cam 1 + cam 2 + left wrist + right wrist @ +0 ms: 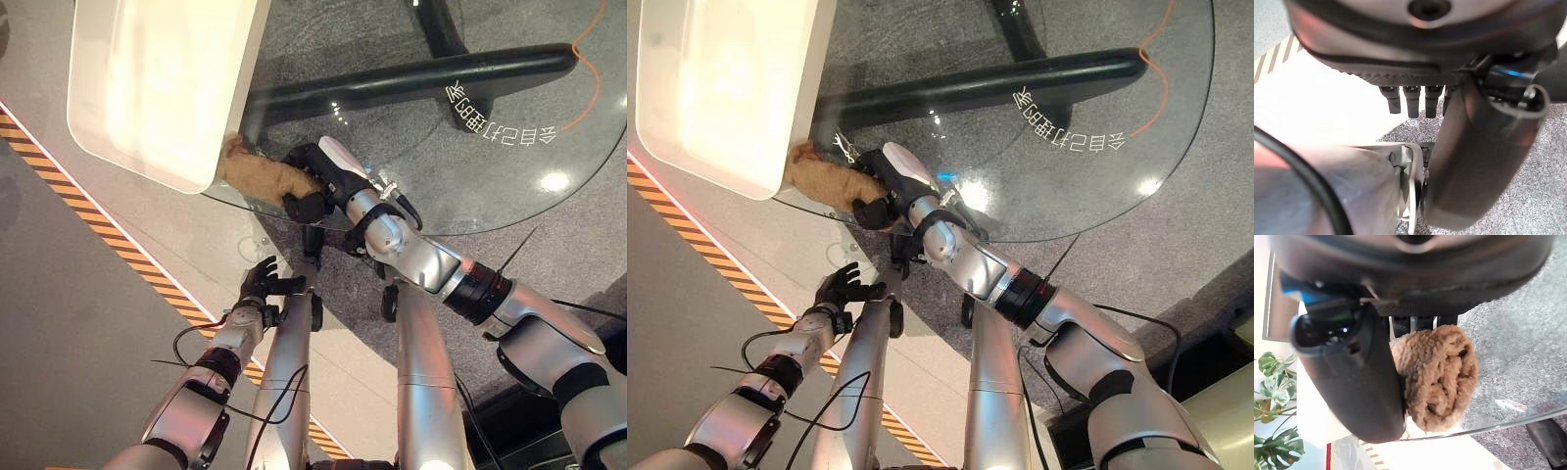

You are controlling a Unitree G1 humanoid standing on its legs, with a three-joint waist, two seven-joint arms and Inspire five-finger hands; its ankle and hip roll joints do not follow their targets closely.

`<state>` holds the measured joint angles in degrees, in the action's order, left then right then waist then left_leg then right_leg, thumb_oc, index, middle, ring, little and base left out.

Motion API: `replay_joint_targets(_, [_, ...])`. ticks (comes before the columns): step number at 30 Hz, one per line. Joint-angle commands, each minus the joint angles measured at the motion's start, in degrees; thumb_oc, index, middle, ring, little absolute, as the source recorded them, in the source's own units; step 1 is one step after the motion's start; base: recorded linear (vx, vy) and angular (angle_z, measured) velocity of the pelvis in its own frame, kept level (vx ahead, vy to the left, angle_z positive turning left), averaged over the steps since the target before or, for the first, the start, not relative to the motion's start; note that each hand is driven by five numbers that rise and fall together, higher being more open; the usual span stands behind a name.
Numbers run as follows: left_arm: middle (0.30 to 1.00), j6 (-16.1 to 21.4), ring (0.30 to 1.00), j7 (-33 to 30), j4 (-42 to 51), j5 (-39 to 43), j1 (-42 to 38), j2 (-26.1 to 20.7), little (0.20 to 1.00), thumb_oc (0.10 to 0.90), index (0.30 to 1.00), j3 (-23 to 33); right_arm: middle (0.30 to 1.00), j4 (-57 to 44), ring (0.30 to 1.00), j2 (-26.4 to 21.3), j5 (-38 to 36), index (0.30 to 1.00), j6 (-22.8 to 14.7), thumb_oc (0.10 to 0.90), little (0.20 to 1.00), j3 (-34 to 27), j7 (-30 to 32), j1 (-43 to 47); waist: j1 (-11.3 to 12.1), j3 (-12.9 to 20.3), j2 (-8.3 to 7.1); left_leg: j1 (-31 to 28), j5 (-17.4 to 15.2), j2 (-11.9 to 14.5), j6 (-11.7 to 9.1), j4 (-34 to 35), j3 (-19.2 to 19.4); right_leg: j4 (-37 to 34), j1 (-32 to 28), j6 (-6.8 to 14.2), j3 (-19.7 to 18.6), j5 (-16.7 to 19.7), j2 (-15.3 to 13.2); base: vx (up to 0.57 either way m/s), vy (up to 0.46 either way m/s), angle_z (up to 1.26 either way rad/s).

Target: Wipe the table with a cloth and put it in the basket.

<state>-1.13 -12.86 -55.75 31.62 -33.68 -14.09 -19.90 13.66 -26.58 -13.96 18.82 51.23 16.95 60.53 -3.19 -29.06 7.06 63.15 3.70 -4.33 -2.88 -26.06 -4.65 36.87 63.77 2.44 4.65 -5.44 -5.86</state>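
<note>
While your right hand (318,181) has its thumb and fingers curled round the bunched brown cloth (263,176), that cloth sits right at the near edge of the round glass worktop (509,166), touching the rim of the white basket (147,88). From the right wrist view you can see the cloth (1437,374) rolled into a thick wad against the thumb, with the glass edge just under it.

Your left hand (263,284) hangs low beside the worktop, well below the glass, fingers spread and holding nothing.

Watch these risks, judged from how things lie now:
- With the cloth at the very edge, a further stroke toward you could drag it off the glass and let it fall to the floor.
- Because the wad already touches the basket, pushing sideways may shove the basket, which overhangs the worktop's edge, and tip it.
- To drop the cloth in, you must lift it over the basket's wall; too low a lift would catch the rim.
- A loose grip on the roll could let it unfurl and slip out mid-lift.
</note>
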Motion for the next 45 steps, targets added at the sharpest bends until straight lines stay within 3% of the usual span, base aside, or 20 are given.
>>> replay_joint_targets(1, [0.900,0.18,0.900,-0.53,-3.27,-1.44,3.60,-0.84,0.900,0.800,0.900,-0.73,0.300,4.47,0.300,-1.76,-2.69,0.300,1.01,0.100,0.200,-1.48,5.68,-4.64,1.27,-0.74,1.01,-0.52,-3.19,-1.61,2.57,-0.75,3.45,-5.83,1.60,3.82,-7.99,4.68,2.11,0.00,0.000,0.00])
replay_joint_targets(13, [0.900,-1.29,0.900,-1.33,-4.65,-0.60,2.48,0.04,0.900,0.800,0.900,1.16,0.300,4.22,0.300,-3.77,-3.27,0.300,1.49,0.100,0.200,-13.68,25.91,-4.55,0.00,-0.74,0.46,-1.79,-3.94,-0.92,3.09,-0.79,4.36,-5.12,1.34,4.17,-8.35,5.06,2.10,0.00,0.000,0.00])
replay_joint_targets(23, [0.900,-3.77,0.900,-1.95,-5.51,-0.52,0.60,0.08,0.900,0.800,0.900,2.10,0.300,10.22,0.300,-9.04,-4.24,0.300,1.60,0.100,0.200,-22.00,28.83,-0.35,-0.30,-0.74,0.03,-2.26,-4.73,-0.49,3.41,-1.68,4.97,-3.55,1.27,4.47,-7.65,4.99,1.47,0.01,-0.003,-0.05])
replay_joint_targets(29, [0.900,-4.47,0.900,-2.53,-5.66,0.45,-0.70,-0.36,0.900,0.800,0.900,2.28,0.300,16.52,0.300,-11.87,-8.20,0.300,-2.73,0.100,0.200,-26.04,31.86,-0.68,-0.69,-0.74,-0.18,-2.12,-5.07,-0.15,3.50,-1.62,5.30,-3.55,1.53,4.60,-7.37,5.00,1.10,0.00,-0.004,-0.01])
replay_joint_targets(39, [0.900,-4.34,0.900,-2.95,-6.08,2.55,-1.55,-0.05,0.900,0.800,0.900,2.27,0.300,19.44,0.300,-12.89,-12.69,0.300,-15.34,0.100,0.200,-33.90,44.75,-3.69,-1.64,-0.74,0.24,-2.40,-5.33,0.01,3.58,-0.59,5.70,-4.84,1.42,4.88,-7.91,5.00,1.12,0.00,0.013,-0.04])
replay_joint_targets(45, [0.900,-4.63,0.900,-3.31,-6.02,3.16,-2.04,0.63,0.900,0.800,0.900,2.53,0.300,17.45,0.300,-12.59,-11.02,0.300,-16.99,0.100,0.200,-35.23,45.62,-4.21,-2.11,-0.74,0.59,-2.65,-5.03,0.04,3.57,0.06,5.93,-5.76,1.19,4.84,-8.38,5.11,1.24,0.01,0.030,-0.07])
